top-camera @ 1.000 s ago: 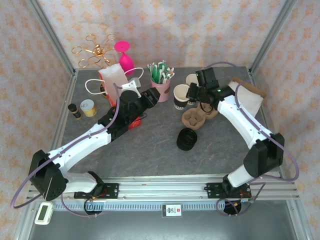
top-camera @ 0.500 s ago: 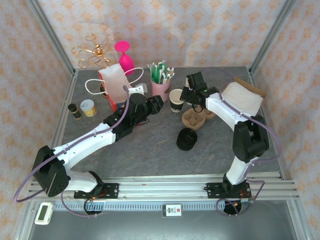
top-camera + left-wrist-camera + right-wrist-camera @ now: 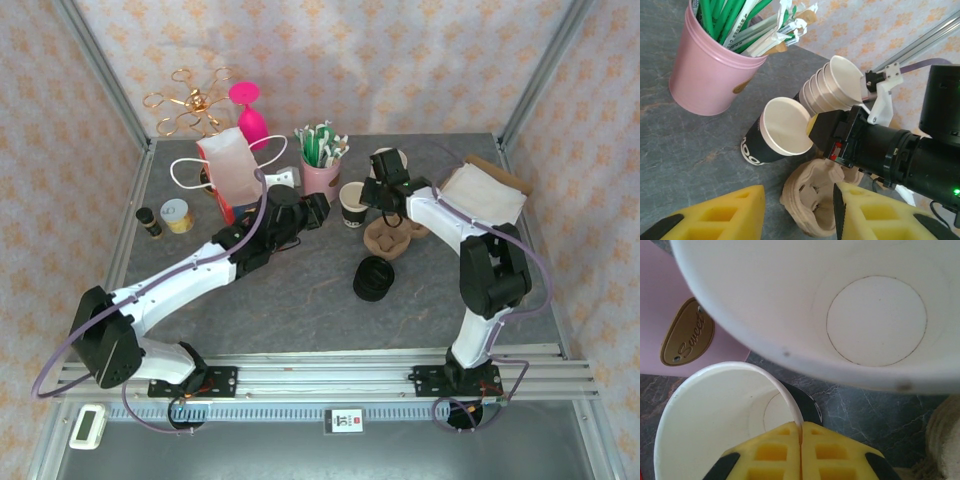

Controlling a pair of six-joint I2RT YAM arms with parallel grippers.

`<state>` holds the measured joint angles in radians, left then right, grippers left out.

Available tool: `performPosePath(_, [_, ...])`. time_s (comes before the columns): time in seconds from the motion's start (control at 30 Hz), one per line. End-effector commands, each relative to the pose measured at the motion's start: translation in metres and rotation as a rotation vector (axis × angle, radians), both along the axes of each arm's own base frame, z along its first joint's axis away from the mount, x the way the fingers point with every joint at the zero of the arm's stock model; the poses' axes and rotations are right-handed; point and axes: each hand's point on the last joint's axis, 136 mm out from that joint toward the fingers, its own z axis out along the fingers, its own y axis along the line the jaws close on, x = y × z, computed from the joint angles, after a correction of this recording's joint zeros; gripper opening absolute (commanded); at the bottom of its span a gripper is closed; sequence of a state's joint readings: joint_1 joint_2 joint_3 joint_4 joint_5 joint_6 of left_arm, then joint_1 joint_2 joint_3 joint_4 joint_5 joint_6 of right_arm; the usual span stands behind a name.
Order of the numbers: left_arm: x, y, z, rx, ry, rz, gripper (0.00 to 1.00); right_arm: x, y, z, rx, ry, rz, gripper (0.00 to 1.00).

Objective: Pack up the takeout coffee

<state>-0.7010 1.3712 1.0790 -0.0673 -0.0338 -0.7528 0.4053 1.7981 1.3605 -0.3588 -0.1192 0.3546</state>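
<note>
The takeout coffee cup is a dark paper cup with a cream rim, open-topped and tilted on the grey table. My right gripper is shut on its rim. In the right wrist view the yellow pads pinch that thin rim at my right gripper. My left gripper hovers just left of the cup, open and holding nothing. In the left wrist view my left gripper spans a brown pulp cup carrier, with the cup beyond it.
A stack of lidless cream-rimmed cups stands right behind the held cup. A pink tub of straws is at its left. The pulp carrier and a pile of black lids lie nearer. A paper bag stands at back left.
My right gripper has carried the cup a little left and forward, away from the stack. My left arm has reached right, closer to the cup.
</note>
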Motion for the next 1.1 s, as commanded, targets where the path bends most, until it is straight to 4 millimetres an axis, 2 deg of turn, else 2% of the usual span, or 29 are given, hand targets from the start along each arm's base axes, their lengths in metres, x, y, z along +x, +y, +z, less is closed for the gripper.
performPosePath(0.0, [-0.001, -0.002, 0.01, 0.045, -0.014, -0.007, 0.42, 0.003, -0.002, 0.01, -0.011, -0.02, -0.022, 0.16])
performPosePath(0.1, [-0.003, -0.003, 0.011, 0.063, -0.013, -0.011, 0.43, 0.002, -0.003, 0.021, -0.001, -0.035, -0.022, 0.23])
performPosePath(0.17, [-0.004, -0.003, 0.013, 0.076, -0.01, -0.014, 0.43, 0.001, -0.004, 0.027, -0.003, -0.036, -0.023, 0.32])
performPosePath(0.3, [-0.009, -0.006, 0.015, 0.107, 0.0, -0.028, 0.44, -0.009, -0.006, 0.046, 0.018, -0.054, -0.021, 0.4])
performPosePath(0.4, [-0.018, -0.009, 0.012, 0.152, 0.02, -0.049, 0.44, -0.023, -0.015, 0.062, 0.02, -0.066, -0.026, 0.45])
performPosePath(0.53, [-0.033, -0.015, 0.004, 0.242, 0.066, -0.079, 0.44, -0.056, -0.033, 0.069, 0.063, -0.052, -0.038, 0.54])
performPosePath(0.63, [-0.044, -0.025, -0.006, 0.314, 0.104, -0.122, 0.44, -0.081, -0.056, 0.066, 0.072, -0.034, -0.07, 0.6])
performPosePath(0.83, [-0.059, -0.061, -0.036, 0.445, 0.185, -0.23, 0.44, -0.131, -0.093, 0.036, 0.131, 0.048, -0.129, 0.75])
performPosePath(0.97, [-0.063, -0.085, -0.057, 0.533, 0.227, -0.283, 0.44, -0.153, -0.101, 0.019, 0.219, 0.068, -0.147, 0.8])
performPosePath(1.07, [-0.064, -0.1, -0.074, 0.59, 0.269, -0.31, 0.44, -0.161, -0.105, 0.008, 0.237, 0.079, -0.155, 0.85])
